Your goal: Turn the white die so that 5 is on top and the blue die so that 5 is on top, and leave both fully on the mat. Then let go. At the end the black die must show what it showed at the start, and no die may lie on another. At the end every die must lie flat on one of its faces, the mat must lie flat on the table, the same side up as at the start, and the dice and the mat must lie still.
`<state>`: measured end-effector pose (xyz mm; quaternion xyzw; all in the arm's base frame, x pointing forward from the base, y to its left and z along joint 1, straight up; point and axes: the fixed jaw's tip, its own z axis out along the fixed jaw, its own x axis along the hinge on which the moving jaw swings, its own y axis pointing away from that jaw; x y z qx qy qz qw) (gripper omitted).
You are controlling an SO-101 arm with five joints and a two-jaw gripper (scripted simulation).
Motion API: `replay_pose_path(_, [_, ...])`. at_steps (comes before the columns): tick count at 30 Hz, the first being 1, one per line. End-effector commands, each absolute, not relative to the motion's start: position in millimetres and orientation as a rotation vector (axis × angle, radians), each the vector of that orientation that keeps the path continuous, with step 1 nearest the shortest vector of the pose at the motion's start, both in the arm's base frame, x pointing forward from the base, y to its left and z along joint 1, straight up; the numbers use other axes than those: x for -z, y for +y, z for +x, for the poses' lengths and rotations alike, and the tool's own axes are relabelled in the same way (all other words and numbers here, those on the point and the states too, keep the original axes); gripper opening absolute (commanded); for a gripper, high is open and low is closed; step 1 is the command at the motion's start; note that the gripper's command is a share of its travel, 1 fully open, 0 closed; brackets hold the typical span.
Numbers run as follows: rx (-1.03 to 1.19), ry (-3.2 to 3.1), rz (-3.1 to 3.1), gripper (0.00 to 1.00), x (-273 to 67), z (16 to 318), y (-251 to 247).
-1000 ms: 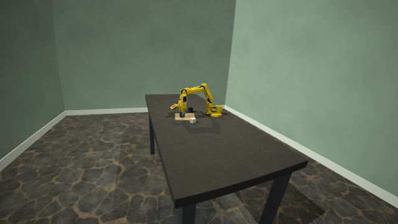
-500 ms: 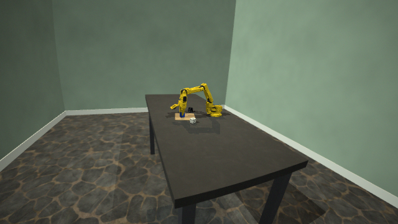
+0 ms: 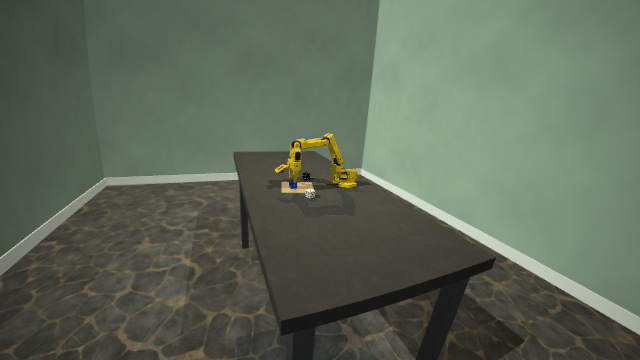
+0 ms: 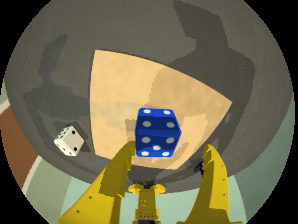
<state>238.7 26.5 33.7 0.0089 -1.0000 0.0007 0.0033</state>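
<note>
The blue die [image 4: 157, 132] rests on the tan mat [image 4: 149, 106], near the mat's edge closest to the wrist camera. In the exterior view the blue die [image 3: 293, 185] sits at the left part of the mat [image 3: 297, 187]. My gripper [image 4: 166, 159] is open just above it, its yellow fingers on either side with a gap only at the right finger in the wrist view. The gripper [image 3: 293, 181] points straight down. The white die [image 3: 310, 193] lies on the dark table off the mat, by its near right corner; it also shows in the wrist view [image 4: 68, 140]. The black die [image 3: 306, 176] lies on the table behind the mat.
The arm's yellow base [image 3: 345, 177] stands to the right of the mat, near the table's right edge. The table's left edge runs close to the mat's left side.
</note>
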Motion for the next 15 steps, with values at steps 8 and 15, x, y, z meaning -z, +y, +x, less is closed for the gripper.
replay_pose_path(8, [0.012,-3.251,0.016,0.36,-80.3,245.7,25.1])
replay_pose_path(15, [0.014,-3.271,0.016,0.36,-87.7,246.0,25.1])
